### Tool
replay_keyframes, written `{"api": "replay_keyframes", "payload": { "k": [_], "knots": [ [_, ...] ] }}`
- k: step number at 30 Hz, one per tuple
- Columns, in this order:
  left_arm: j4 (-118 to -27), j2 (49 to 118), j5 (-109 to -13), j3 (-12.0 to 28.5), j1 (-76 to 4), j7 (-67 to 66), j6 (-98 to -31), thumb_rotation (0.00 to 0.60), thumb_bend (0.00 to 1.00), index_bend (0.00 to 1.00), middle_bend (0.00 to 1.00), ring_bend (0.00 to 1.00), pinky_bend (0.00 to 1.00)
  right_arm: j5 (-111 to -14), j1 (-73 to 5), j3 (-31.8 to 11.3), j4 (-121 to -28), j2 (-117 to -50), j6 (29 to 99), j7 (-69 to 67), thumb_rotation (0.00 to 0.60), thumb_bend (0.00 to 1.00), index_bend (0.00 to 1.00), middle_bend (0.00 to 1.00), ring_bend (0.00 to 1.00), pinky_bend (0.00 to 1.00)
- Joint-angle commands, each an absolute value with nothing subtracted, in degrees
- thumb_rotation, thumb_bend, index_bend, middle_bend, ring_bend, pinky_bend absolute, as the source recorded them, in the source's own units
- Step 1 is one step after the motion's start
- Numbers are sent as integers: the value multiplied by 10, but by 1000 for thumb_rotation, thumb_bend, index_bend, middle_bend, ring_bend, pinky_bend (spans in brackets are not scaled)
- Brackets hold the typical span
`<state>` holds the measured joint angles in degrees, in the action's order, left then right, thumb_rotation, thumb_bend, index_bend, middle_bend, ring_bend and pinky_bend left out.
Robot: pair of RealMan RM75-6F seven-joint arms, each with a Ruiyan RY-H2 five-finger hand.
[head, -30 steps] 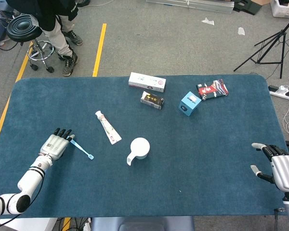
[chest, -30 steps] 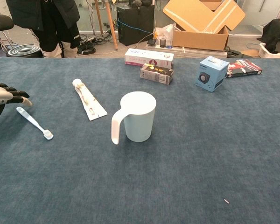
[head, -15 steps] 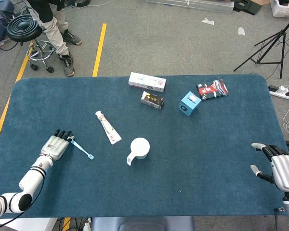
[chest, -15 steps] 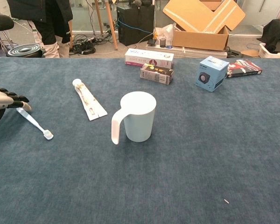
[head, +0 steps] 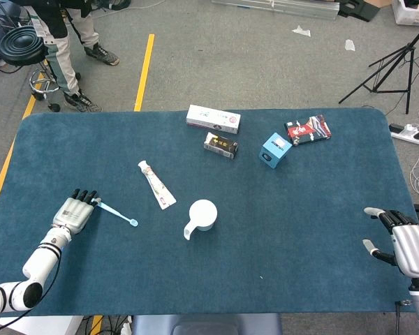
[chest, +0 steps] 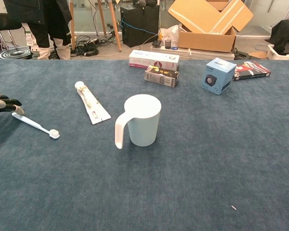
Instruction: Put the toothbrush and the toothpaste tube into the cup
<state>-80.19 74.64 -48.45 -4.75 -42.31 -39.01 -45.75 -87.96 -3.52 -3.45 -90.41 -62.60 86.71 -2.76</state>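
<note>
The white-blue toothbrush (head: 116, 213) (chest: 36, 125) lies flat on the blue table, bristle end toward the cup. My left hand (head: 73, 209) (chest: 2, 103) lies low at the table's left side, fingers stretched out, fingertips touching the handle end. No closed grip shows. The toothpaste tube (head: 157, 184) (chest: 92, 106) lies flat to the right of the brush. The white handled cup (head: 202, 215) (chest: 142, 120) stands upright mid-table, nothing in it. My right hand (head: 405, 244) hovers at the right table edge, fingers spread, holding nothing; only the head view shows it.
Along the far side lie a white box (head: 213, 118), a dark box (head: 220, 145), a blue cube box (head: 274, 150) and a red-black packet (head: 308, 130). A person and a stool (head: 17, 42) are past the far-left corner.
My left hand has shifted left and a little nearer. The toothbrush handle end went with it, so the brush swung to a flatter angle. The right hand has stayed still.
</note>
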Motion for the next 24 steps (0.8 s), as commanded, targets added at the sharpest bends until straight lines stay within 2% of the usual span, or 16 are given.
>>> {"api": "replay_keyframes", "payload": {
  "k": [1, 18, 24],
  "knots": [
    [-807, 744, -483, -50, -423, -393, -461, 600, 1000, 112, 0, 0, 0, -880, -35, -34, -904, -626, 868, -28, 600, 158, 333, 418, 339, 473],
    [-880, 710, -482, -78, -419, -432, -492, 600, 1000, 210, 0, 0, 0, -879, -36, -34, -904, -626, 865, -25, 600, 157, 333, 418, 339, 473],
    [-900, 701, -502, -62, -412, -399, -512, 600, 986, 185, 0, 0, 0, -878, -37, -34, -904, -627, 863, -22, 600, 158, 333, 418, 339, 473]
  ]
}}
